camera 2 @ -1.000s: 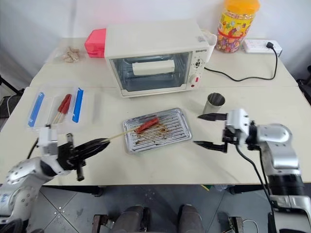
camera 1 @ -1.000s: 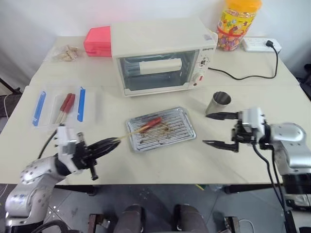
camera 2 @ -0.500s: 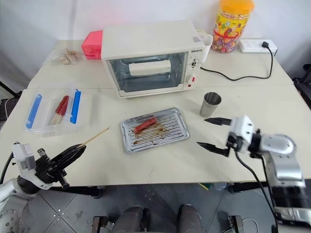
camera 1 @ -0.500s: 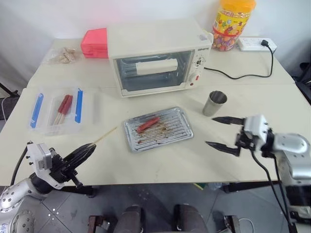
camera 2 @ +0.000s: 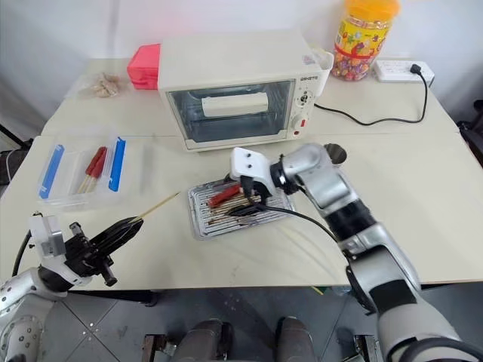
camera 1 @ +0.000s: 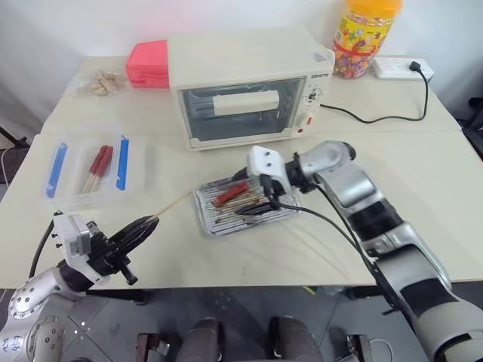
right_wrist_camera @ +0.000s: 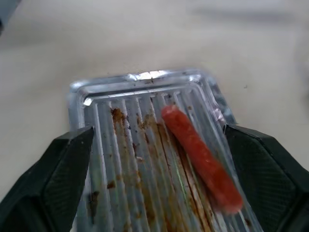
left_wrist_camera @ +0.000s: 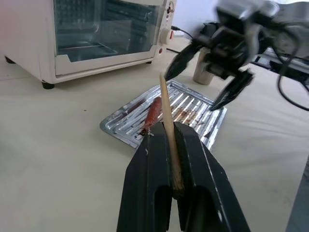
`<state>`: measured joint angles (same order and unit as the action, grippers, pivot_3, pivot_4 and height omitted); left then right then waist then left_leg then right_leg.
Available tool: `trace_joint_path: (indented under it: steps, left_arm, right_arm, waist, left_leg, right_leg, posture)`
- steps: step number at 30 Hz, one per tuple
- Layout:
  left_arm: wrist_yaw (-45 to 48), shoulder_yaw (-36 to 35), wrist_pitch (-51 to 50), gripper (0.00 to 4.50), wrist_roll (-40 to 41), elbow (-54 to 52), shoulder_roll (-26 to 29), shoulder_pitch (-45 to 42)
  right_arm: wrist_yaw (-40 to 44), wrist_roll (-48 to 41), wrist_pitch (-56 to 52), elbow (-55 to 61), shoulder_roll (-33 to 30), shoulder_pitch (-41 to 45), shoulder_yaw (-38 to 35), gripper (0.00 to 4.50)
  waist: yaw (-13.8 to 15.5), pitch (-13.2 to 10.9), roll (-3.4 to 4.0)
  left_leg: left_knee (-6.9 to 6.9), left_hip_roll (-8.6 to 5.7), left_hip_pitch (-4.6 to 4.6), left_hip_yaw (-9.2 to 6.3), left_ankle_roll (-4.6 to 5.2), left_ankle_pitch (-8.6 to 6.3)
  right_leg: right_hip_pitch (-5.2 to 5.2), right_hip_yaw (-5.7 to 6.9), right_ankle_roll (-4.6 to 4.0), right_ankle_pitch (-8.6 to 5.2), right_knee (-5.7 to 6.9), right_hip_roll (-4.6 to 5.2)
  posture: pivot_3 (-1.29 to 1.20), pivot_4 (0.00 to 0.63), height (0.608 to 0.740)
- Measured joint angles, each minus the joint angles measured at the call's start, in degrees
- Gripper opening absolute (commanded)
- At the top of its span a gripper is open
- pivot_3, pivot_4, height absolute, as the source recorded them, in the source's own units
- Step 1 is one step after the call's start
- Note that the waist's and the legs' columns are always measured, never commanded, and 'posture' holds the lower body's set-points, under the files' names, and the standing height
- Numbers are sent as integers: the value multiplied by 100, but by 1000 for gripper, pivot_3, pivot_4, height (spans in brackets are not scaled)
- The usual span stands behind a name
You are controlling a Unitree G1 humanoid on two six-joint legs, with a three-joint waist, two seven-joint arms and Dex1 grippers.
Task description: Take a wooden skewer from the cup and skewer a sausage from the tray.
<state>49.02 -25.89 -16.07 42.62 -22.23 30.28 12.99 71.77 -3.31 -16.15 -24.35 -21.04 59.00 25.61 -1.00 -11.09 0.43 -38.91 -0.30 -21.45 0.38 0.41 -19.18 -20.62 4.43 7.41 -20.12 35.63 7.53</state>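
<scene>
Gripping the wooden skewer point(left_wrist_camera: 166, 121) by one end, the left gripper point(camera 1: 134, 230) is shut tight near the front left edge of the table point(camera 1: 423, 173); the thin pale stick runs out from between the black fingers and points diagonally away from the robot and to its right, toward the tray point(camera 1: 283, 215), its tip stopping short of the tray's left edge. Over the tray, the right gripper point(camera 1: 255, 197) has its two fingers spread wide, holding nothing. On the tray's ridged, grease-stained bottom lies the sausage point(right_wrist_camera: 200, 157), small, red and glossy, its long axis slanting across the tray and roughly in line with the skewer. Behind the right arm stands the cup point(camera 2: 336, 152), grey metal, mostly hidden by the arm; what is inside it cannot be made out. To the left sits a clear plastic box point(camera 1: 90, 167) with blue clips, holding two red sausages on sticks point(camera 1: 98, 164). Farther back are a cream toaster oven point(camera 1: 245, 87), a pink box point(camera 1: 148, 64), a small bag of snacks point(camera 1: 98, 81), a yellow candy jar point(camera 1: 364, 36) with an orange lid, and a white power strip point(camera 1: 404, 69) with a black cable point(camera 1: 377, 117).
</scene>
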Motion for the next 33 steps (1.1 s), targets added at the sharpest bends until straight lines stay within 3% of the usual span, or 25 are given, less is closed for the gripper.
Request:
trace_joint_path:
  steps: [12, 15, 20, 27, 33]
  left_arm:
    - [34, -21, -11, 0, 23, -9, 16, 85]
    - [34, -21, -9, 0, 23, -3, 16, 73]
    - [12, -18, -9, 0, 23, -2, 16, -1]
    - [38, -10, -9, 0, 21, 29, 22, -54]
    - [330, 142, -4, 0, 9, 143, 173, -299]
  right_arm:
    - [-80, 842, 621, -2367, 933, 880, 170, 4434]
    - [107, 976, 706, -2615, 947, 1019, 173, 3836]
    - [334, 1075, 867, -2757, 940, 1058, 155, 2157]
    - [594, 1131, 979, -2519, 766, 1018, 104, 169]
    - [1169, 754, 559, -928, 1, 489, -173, 143]
  waist:
    - [-112, 0, 0]
    - [-112, 0, 0]
    - [-124, 0, 1]
    - [-130, -1, 1]
    - [-50, -1, 1]
  left_leg:
    - [9, 0, 0, 5, 0, 0]
    - [9, -1, 0, 6, 0, 0]
    - [11, 0, 0, 7, -1, 0]
    - [13, 0, -1, 8, -2, 0]
    - [11, -3, -6, 4, -1, -1]
  right_leg:
    - [-14, 3, -3, -2, 17, -6]
    - [-15, 2, -3, -2, 17, -4]
    - [-17, 0, -3, -2, 17, -3]
    - [-20, 0, -3, -2, 18, -2]
    - [-18, 2, -3, -2, 13, -2]
  posture:
    - [0, 150, 740]
    - [0, 150, 740]
    - [0, 150, 740]
    - [0, 150, 740]
    - [0, 150, 740]
